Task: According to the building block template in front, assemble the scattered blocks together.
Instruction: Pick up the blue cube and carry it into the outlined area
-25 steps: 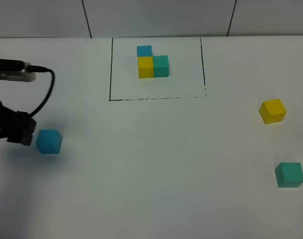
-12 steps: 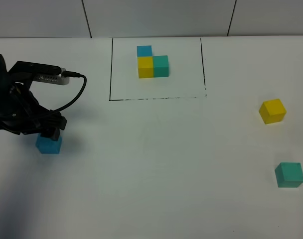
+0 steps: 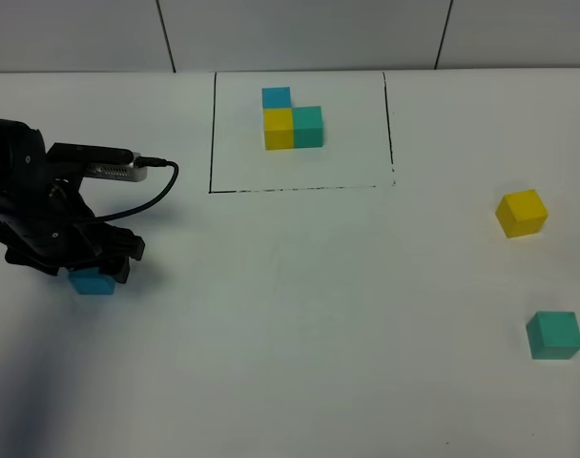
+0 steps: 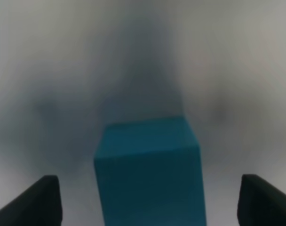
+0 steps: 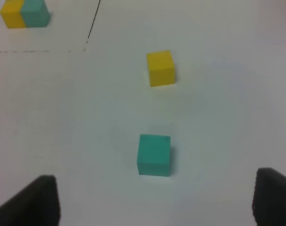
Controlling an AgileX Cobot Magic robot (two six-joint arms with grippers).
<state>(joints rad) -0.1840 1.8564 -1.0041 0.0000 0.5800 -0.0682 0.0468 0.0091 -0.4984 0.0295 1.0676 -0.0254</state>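
Sky-blue cube [image 3: 92, 284], yellow cube [image 3: 521, 212], teal-green cube [image 3: 554, 334] — black-framed template [image 3: 292, 125], white table [image 3: 300, 334]

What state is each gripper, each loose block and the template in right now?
left gripper: open, jaws either side of blue block
right gripper: open, empty
blue block: lying flat, not gripped
yellow block: loose, alone
teal-green block: loose, alone
template: three cubes joined, inside frame

Bright, even light, soft shadows on the table [image 3: 300, 315]; left wrist view heavily blurred.
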